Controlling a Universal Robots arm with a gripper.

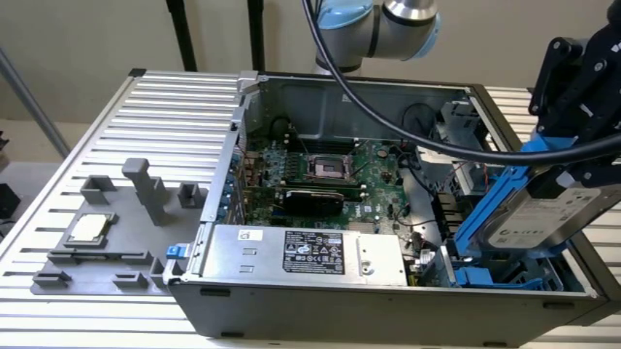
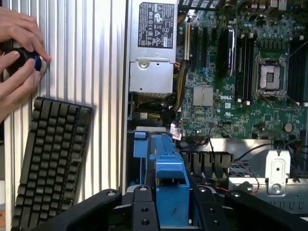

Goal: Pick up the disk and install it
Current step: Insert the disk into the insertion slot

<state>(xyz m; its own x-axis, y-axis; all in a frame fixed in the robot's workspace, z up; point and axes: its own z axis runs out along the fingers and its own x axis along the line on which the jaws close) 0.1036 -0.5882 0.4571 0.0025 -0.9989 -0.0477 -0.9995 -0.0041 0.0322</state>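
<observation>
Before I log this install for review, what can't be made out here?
- Bay slot beneath the disk: exterior view, disk hides it.
- Gripper: exterior view, right edge cuts it off.
- Disk's label print: exterior view, too small.
- Object in the hands: wrist view, they cover it.
</observation>
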